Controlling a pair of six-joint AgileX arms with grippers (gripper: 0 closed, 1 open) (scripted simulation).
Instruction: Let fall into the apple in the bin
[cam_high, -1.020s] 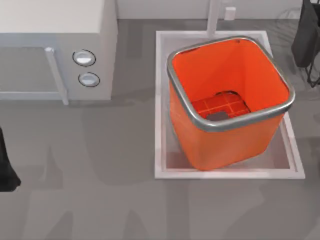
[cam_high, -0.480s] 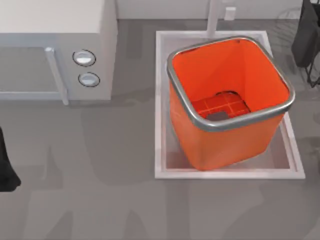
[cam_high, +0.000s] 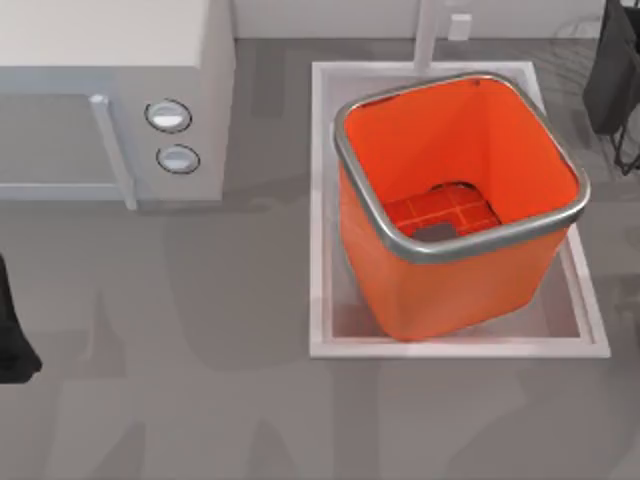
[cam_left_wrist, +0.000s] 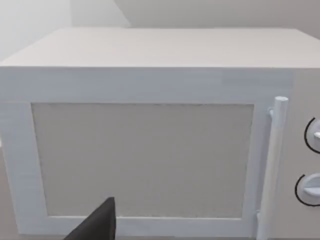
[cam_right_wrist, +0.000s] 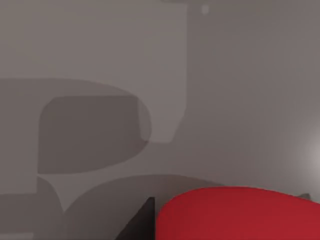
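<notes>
The apple (cam_right_wrist: 235, 215) is a glossy red round shape close under the right wrist camera, above bare grey table. One dark finger (cam_right_wrist: 142, 222) of my right gripper lies against its side, so the gripper looks shut on it. My right arm (cam_high: 612, 70) is out of the top view. The bin (cam_high: 450, 270) is bright orange with a grey metal rim and a gridded bottom, and it stands open. My left arm (cam_high: 10, 335) is parked at the left edge, with one dark finger (cam_left_wrist: 100, 222) facing the microwave.
A shallow white tray (cam_high: 322, 200) holds the bin. A white microwave (cam_high: 110, 90) with a bar handle and two round knobs stands at the back left. Grey tabletop stretches along the front.
</notes>
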